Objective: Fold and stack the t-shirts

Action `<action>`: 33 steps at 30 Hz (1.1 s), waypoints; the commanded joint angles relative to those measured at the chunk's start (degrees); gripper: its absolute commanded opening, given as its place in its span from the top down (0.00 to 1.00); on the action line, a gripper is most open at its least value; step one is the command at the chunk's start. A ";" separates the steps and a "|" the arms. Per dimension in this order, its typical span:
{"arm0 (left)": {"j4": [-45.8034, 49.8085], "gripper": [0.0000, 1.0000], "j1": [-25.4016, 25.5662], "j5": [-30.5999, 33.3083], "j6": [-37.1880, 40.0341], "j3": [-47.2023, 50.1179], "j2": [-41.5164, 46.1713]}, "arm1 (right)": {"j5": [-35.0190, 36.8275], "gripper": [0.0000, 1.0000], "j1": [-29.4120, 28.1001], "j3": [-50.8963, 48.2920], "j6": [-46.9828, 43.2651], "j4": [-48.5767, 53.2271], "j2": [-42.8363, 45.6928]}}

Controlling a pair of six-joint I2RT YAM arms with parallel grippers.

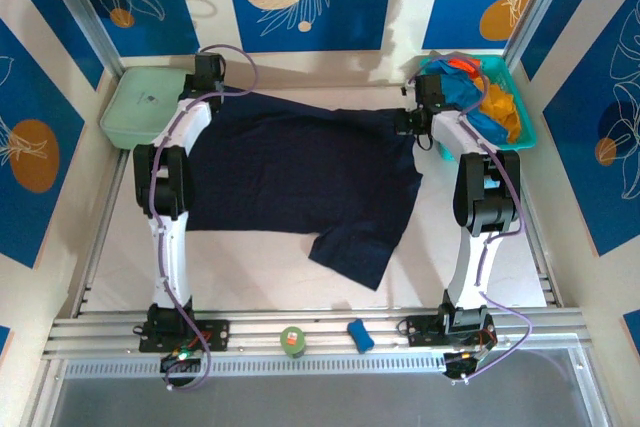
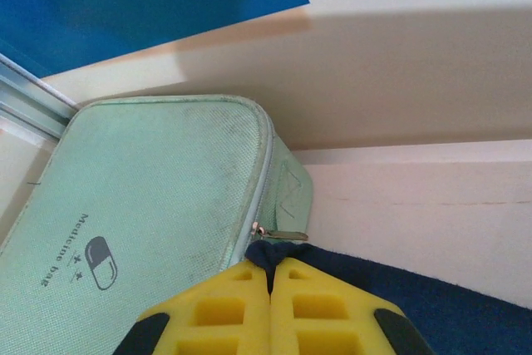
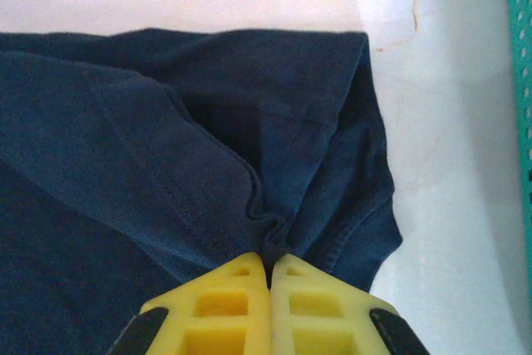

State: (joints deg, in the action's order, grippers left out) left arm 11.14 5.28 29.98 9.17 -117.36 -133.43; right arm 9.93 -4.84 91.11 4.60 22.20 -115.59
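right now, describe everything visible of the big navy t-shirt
The large dark navy soft-cloth t-shirt is partly lifted off the white table. Both yellow-padded claws are shut on its far edge: the left claw pinches a corner beside the pale green zipped bag, the right claw a puckered fold. One sleeve points toward the near right.

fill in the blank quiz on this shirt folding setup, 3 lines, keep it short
1. The left gripper and right gripper are both ____ on the navy t-shirt.
2. The mint case beside the left gripper is printed "Medicine ____".
3. The teal basket, holding blue and orange shirts, sits in the far ____ corner.

Missing words: shut; bag; right
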 commanded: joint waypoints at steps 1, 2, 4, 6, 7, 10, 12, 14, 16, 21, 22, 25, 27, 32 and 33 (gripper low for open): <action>-1.33 1.00 -0.88 2.22 1.31 0.07 4.29 | -1.63 1.00 0.01 -1.90 0.85 -1.62 4.34; -1.38 1.00 -0.88 2.24 1.37 0.32 4.54 | -1.67 1.00 0.03 -2.65 0.79 -1.78 4.77; -1.38 1.00 -0.88 2.27 1.13 1.52 5.12 | -1.67 1.00 0.05 -4.15 0.76 -2.19 5.67; -1.60 1.00 -0.83 2.23 0.68 3.35 5.95 | -1.84 1.00 0.01 -5.41 0.92 -2.24 6.37; -1.78 1.00 -0.87 2.24 0.21 4.60 6.43 | -2.08 1.00 0.07 -6.01 1.02 -2.33 6.72; -2.50 1.00 -0.80 2.03 -0.94 9.05 8.12 | -3.27 1.00 -0.15 -7.78 1.63 -2.77 7.61; -2.60 1.00 -0.80 2.09 -1.51 11.57 8.86 | -4.01 1.00 -0.54 -8.66 2.07 -2.86 8.01; -2.11 1.00 -0.80 2.19 -1.78 13.47 9.16 | -4.53 1.00 -1.24 -9.42 2.33 -2.86 8.27; -1.82 1.00 -0.80 2.53 -1.68 14.64 8.85 | -4.75 1.00 -2.09 -10.23 2.39 -2.64 8.53; -0.06 0.97 -0.80 4.48 -0.48 14.97 6.75 | -4.10 1.00 -4.76 -12.50 2.43 -1.86 8.81; 0.19 0.94 -0.80 5.13 -0.17 14.97 6.16 | -3.76 1.00 -5.28 -12.96 2.43 -1.57 8.76; 1.02 0.83 -0.80 6.73 0.55 14.97 5.21 | -2.65 1.00 -6.11 -13.91 2.61 -0.63 8.46; 1.41 0.70 -0.80 7.76 0.93 15.01 4.66 | -2.29 1.00 -6.36 -14.38 2.61 -0.20 8.11; 2.45 0.27 -0.80 9.74 0.86 15.81 3.96 | -0.92 1.00 -6.49 -14.65 2.36 1.08 7.00; 2.83 0.19 -0.80 9.75 0.56 15.92 4.07 | -0.89 1.00 -6.50 -14.57 2.27 1.26 6.72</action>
State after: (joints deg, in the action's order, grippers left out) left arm 12.16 4.99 36.99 10.20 -102.21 -128.14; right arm 8.16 -11.44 77.06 6.48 21.78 -108.90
